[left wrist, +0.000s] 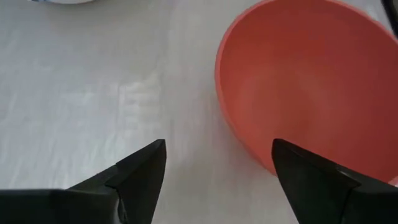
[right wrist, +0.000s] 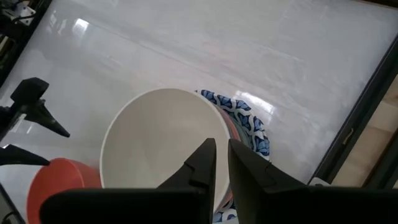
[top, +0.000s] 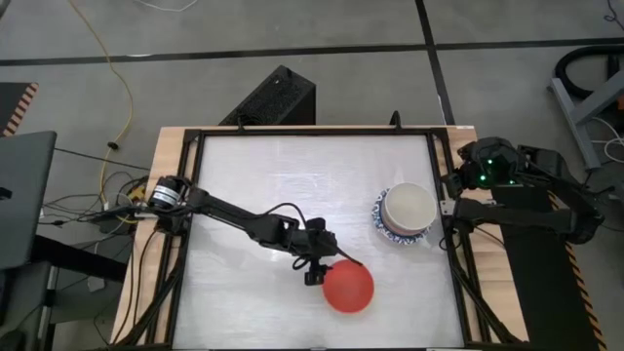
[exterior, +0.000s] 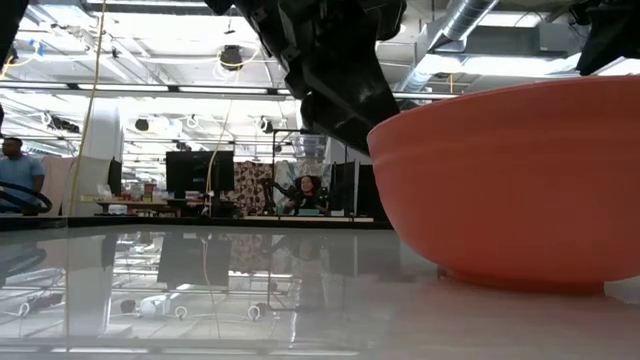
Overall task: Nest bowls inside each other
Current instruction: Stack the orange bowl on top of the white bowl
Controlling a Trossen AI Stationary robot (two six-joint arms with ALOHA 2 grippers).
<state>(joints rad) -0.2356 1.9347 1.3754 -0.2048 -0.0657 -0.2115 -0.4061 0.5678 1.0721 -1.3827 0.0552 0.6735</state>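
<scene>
A white table [top: 253,195] with a dark frame carries a lone red bowl [top: 348,287] and a stack of bowls [top: 405,214]; the red bowl sits upright near the middle of the table's front edge, a little toward the right; the stack stands close to the right edge, about halfway along it, with a cream bowl [top: 408,206] on top and a blue-patterned rim [top: 382,226] showing beneath it; the red bowl and the stack are apart from each other. The left arm reaches in from the left edge across the table; the left gripper [top: 314,270] hangs just beside the red bowl's left rim, its two dark fingers [left wrist: 140,171] spread wide and released, holding nothing; in the left wrist view one finger lies over the bowl's near rim, the other over bare table. The right arm rests at the right edge, outside the frame; the right gripper [right wrist: 221,163] is poised over the frame's right edge, to the right of the stack, its fingers drawn nearly together with a thin gap between them and nothing grasped. In the low view the red bowl fills the right side, a room with a distant person [exterior: 14,165] behind.
</scene>
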